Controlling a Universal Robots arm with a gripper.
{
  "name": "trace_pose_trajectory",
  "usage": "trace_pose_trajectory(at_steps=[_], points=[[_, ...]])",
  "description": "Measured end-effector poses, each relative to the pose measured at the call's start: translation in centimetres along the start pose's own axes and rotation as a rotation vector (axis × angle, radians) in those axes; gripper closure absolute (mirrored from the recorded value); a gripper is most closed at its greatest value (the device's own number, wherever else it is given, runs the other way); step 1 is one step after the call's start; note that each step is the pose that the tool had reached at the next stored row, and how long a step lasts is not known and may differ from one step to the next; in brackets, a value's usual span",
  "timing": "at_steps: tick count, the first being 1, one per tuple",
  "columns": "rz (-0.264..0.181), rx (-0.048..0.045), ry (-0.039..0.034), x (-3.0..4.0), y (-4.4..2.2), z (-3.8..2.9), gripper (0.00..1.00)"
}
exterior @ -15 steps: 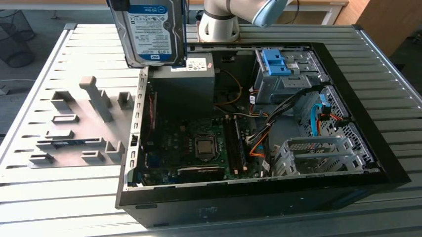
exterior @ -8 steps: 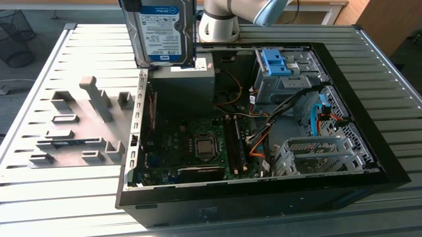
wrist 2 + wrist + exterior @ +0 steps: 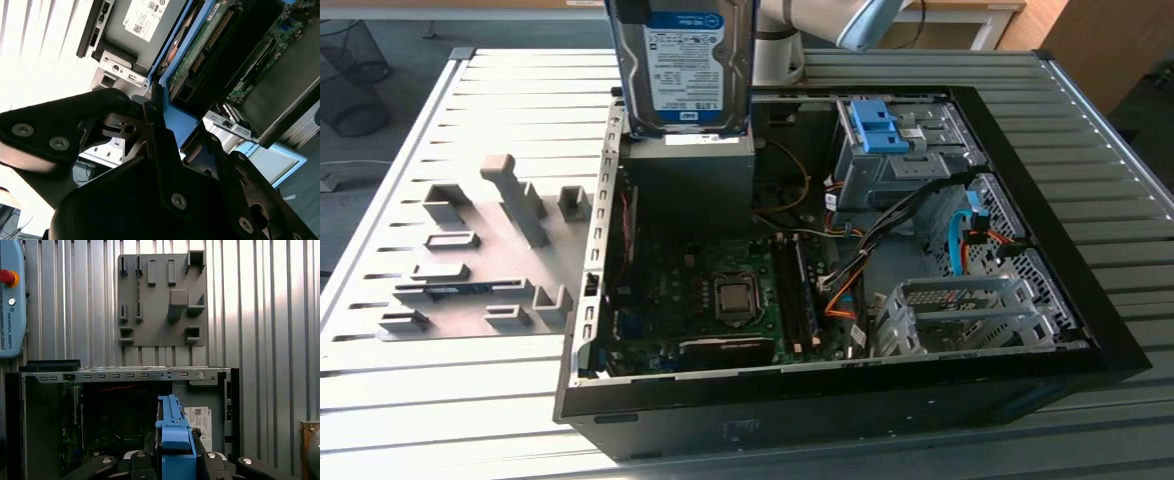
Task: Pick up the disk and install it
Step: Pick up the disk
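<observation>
Evidently, pincer (image 3: pixel 174 460) clamped tight on the disk (image 3: pixel 683 60), upright above the open computer case (image 3: pixel 854 410).

We see our silver-grey arm tube (image 3: pixel 781 30), its pale blue joint cap (image 3: pixel 867 20), our matt black gripper (image 3: pixel 175 455) of angular linked plates, round silver screw heads (image 3: pixel 179 201) dotted across its body

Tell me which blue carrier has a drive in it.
The disk in the gripper, held above the case: its carrier frames a silver labelled drive. The blue bracket on the drive cage is bare plastic.
</observation>
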State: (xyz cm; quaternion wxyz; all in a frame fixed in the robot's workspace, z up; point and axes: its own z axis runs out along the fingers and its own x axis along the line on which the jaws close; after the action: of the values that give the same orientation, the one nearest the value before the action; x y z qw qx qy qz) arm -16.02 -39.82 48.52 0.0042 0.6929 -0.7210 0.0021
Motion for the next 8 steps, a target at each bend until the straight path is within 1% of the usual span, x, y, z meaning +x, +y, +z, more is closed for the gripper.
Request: trace_pose_trajectory(at_steps=[1,2,8], points=[[0.0,-0.0002,0.0001,-0.01,-0.22,-0.01,0.63],[0.0,-0.0002,0.0,-0.01,-0.27,-0.01,0.63],[0.0,0.0002,-0.0006,0.05,-0.28,-0.01,0.63]])
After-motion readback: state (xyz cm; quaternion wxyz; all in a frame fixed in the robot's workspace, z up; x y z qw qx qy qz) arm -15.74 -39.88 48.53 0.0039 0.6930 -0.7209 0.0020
